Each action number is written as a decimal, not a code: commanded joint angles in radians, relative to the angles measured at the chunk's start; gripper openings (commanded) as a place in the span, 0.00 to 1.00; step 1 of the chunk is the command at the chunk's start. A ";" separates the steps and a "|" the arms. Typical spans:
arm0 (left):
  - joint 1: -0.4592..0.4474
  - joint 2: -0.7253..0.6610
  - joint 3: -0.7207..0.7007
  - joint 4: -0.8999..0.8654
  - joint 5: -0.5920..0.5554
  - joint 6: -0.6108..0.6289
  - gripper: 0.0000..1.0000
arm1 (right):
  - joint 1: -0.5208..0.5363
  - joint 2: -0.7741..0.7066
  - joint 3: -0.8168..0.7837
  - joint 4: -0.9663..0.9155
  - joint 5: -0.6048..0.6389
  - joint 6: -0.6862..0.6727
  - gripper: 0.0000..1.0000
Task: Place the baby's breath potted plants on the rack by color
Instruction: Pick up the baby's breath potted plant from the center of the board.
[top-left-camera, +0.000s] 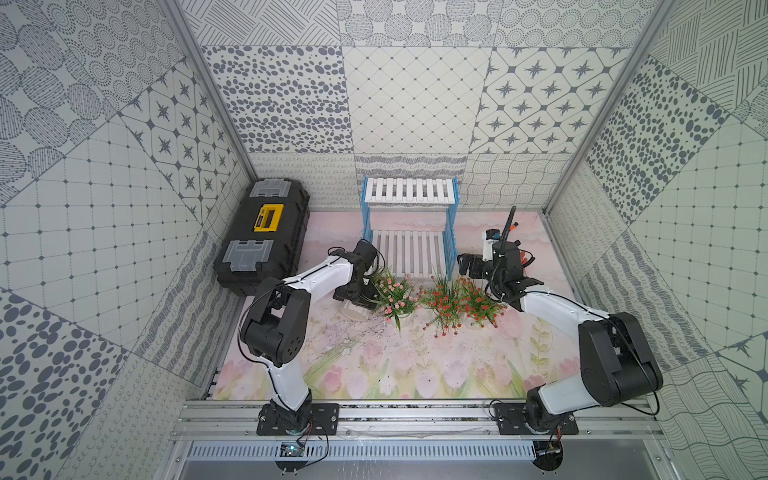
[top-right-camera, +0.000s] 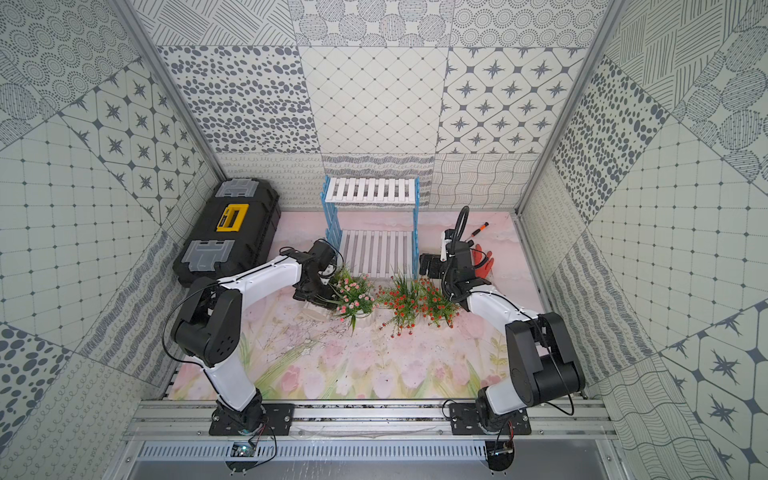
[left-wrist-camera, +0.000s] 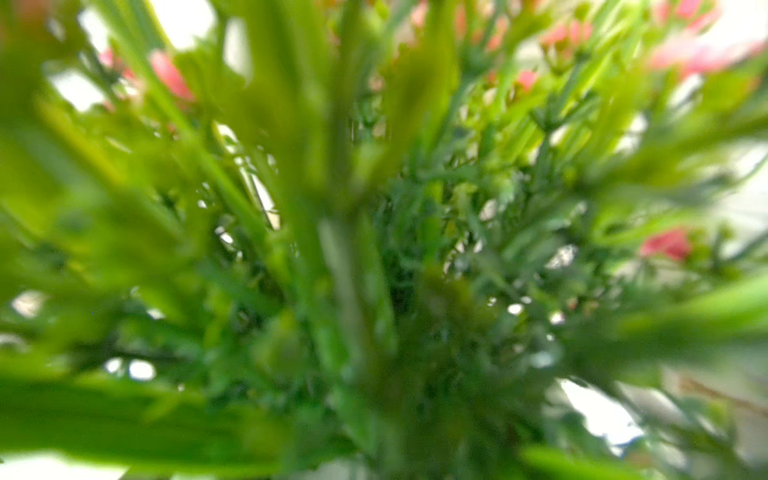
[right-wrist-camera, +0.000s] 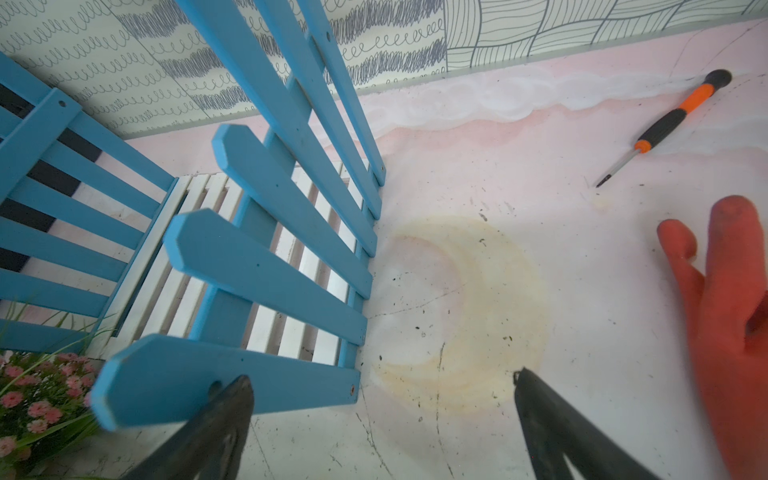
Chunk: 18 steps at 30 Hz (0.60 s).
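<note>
On the floral pink mat (top-left-camera: 374, 374), a toolbox (top-left-camera: 266, 237) sits far left. Beside it the left gripper (top-left-camera: 356, 298) is sunk into the pink-blossom plants (top-left-camera: 395, 297) over a tilted white pot (top-left-camera: 355, 314), its jaws hidden, so whether they grip cannot be told. The rack (top-left-camera: 409, 249) stands behind centre with the red-orange plants (top-left-camera: 442, 301) on the mat before it, and the right gripper (right-wrist-camera: 382, 382) hangs beside them, fingers apart and empty.

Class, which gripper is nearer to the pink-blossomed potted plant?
Left. The left gripper is among the leaves of the pink-blossomed potted plant. The right gripper is beyond the red-orange plants, beside the rack.
</note>
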 joint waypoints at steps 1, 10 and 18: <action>0.003 -0.038 -0.024 -0.066 0.012 -0.024 0.53 | 0.007 -0.010 -0.009 0.029 0.003 0.007 0.98; 0.002 -0.198 -0.072 -0.044 0.020 -0.099 0.45 | 0.008 -0.008 -0.010 0.030 0.001 0.012 0.98; 0.001 -0.319 -0.142 -0.001 -0.014 -0.170 0.45 | 0.008 -0.010 -0.004 0.026 0.002 0.008 0.98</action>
